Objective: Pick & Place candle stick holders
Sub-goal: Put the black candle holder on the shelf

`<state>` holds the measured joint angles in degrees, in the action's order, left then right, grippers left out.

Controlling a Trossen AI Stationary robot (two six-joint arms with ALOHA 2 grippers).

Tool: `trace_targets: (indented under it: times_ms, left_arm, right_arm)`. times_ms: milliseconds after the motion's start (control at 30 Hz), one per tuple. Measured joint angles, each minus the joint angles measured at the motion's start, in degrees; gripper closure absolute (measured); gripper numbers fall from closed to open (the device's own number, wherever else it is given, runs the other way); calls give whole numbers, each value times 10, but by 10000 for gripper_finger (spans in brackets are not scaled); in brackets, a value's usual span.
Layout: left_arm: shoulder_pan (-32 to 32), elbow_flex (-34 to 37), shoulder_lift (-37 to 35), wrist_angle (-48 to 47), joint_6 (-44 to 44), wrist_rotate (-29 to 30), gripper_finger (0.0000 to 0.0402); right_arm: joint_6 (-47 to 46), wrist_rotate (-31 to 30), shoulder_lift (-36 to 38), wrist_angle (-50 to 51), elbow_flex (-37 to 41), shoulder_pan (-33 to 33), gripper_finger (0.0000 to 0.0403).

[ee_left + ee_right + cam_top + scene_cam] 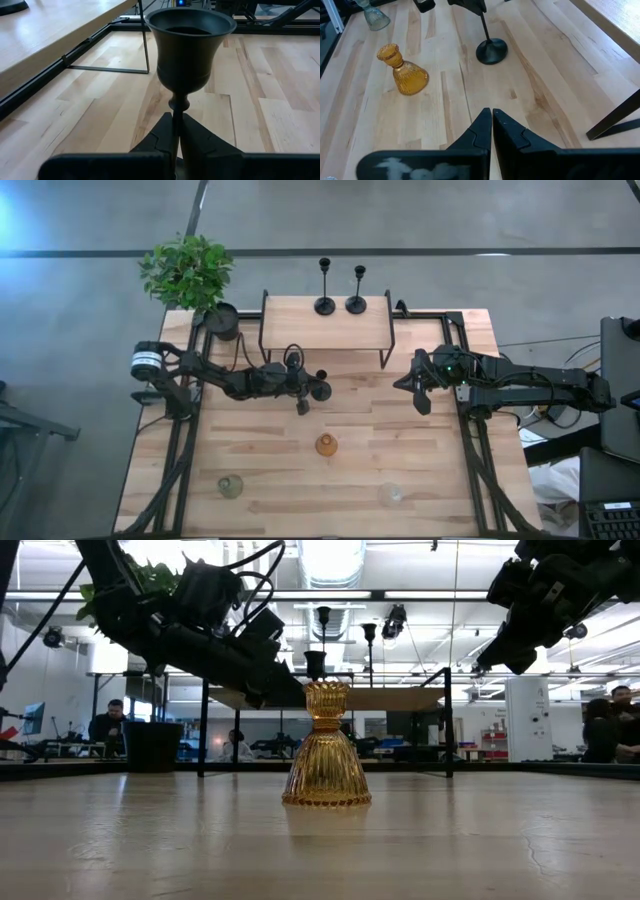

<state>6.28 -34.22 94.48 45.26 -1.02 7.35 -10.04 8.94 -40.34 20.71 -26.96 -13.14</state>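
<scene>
Seen from above, the left gripper (303,387) clamps a black candlestick (318,388) at centre frame, two more candlesticks (340,288) stand on the raised shelf (325,330) above, the right gripper (408,382) waits centre-right.

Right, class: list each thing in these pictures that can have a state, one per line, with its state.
Left hand: shut on the third candlestick's stem.
Third candlestick: gripped, upright, base at the table.
Right hand: shut, empty, above the table.
Two candlesticks: upright on the shelf.
Amber vase: upright on the table.
Greenish vase: standing.
Clear vase: standing.
</scene>
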Motion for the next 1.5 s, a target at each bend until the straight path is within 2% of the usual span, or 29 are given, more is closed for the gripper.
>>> trace_targets:
  times_ms: [300,867,1200,1500]
  left_arm:
    - [0,-8,-2,-1,-3,1,383]
    - [1,-7,-55,-17,-6,0,382]
    - [3,-12,-146,-117,2,0,381]
    - [16,-67,-228,-257,2,12,381]
  right_arm:
    - [0,0,0,0,0,0,390]
    - [0,0,0,0,0,0,390]
    - [0,0,0,0,0,0,390]
    - [0,0,0,0,0,0,390]
